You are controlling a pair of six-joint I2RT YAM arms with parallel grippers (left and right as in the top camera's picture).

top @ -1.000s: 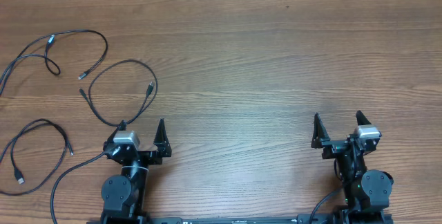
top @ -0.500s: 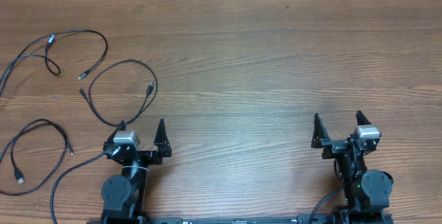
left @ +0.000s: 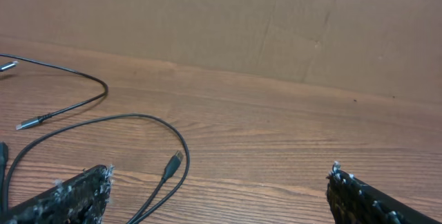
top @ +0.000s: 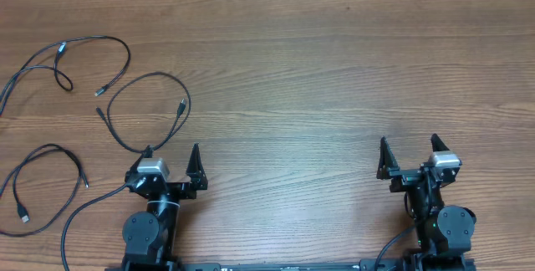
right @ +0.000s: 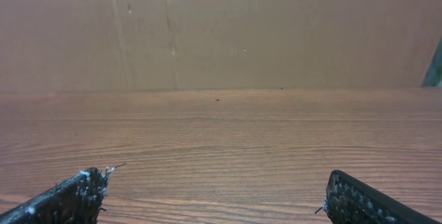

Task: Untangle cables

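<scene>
Overhead. We note a brown wood-grain table [top: 301,70]. Three thin black cords lie on its 9 to 10 o'clock side, each apart from the others. The far thin black cable [top: 60,50] sits toward 10 o'clock and crosses itself in one small loop. The middle thin black cable [top: 159,74] makes a closed loop. Its lowest bend is just at 11 o'clock of the left gripper [top: 171,155]; we cannot tell whether they touch. The near thin black cable [top: 22,217] curls at 9 o'clock of that gripper. The right gripper [top: 410,145] sits toward the table's 5 o'clock, well apart from every cord. Both grippers are spread wide and empty.

Left wrist. We see the fingers [left: 76,193] set wide, with wood between them. The middle cable's small plug [left: 176,158] lies near the left finger. A tan cardboard wall [left: 173,16] stands at 12 o'clock.

Right wrist. The fingers are wide apart, with wood between them and cardboard at 12 o'clock.
</scene>
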